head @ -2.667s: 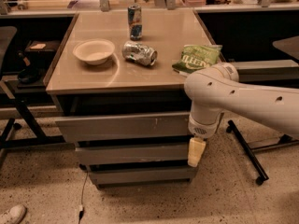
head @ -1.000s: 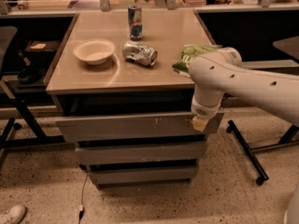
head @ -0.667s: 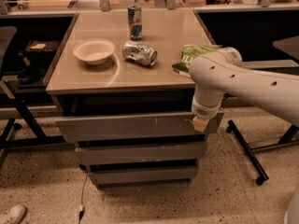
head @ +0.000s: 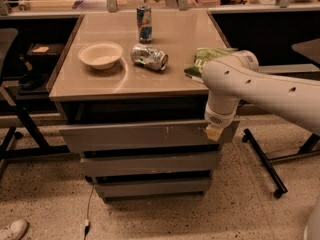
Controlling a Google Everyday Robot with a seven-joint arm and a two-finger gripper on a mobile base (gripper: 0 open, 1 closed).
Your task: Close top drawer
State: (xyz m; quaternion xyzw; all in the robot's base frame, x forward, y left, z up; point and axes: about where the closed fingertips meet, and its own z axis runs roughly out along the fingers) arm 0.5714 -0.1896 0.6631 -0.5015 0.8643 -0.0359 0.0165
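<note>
The top drawer (head: 135, 135) is the widest grey front panel under the tabletop, with small white scuffs right of centre. It stands pulled out, with a dark gap above it. My gripper (head: 214, 132) hangs from the white arm (head: 260, 89) at the drawer's right end, its yellowish tip against the front panel near the top edge.
On the tabletop (head: 95, 84) are a white bowl (head: 100, 55), a crushed can (head: 149, 57) on its side, an upright can (head: 144, 23) and a green chip bag (head: 204, 59). Two narrower drawers (head: 150, 163) sit below. A chair base (head: 265, 164) stands right; a black stand (head: 20, 109) stands left.
The arm has moved forward, nearly level, to the right end of the top drawer front. Over the last second it has hardly moved.
</note>
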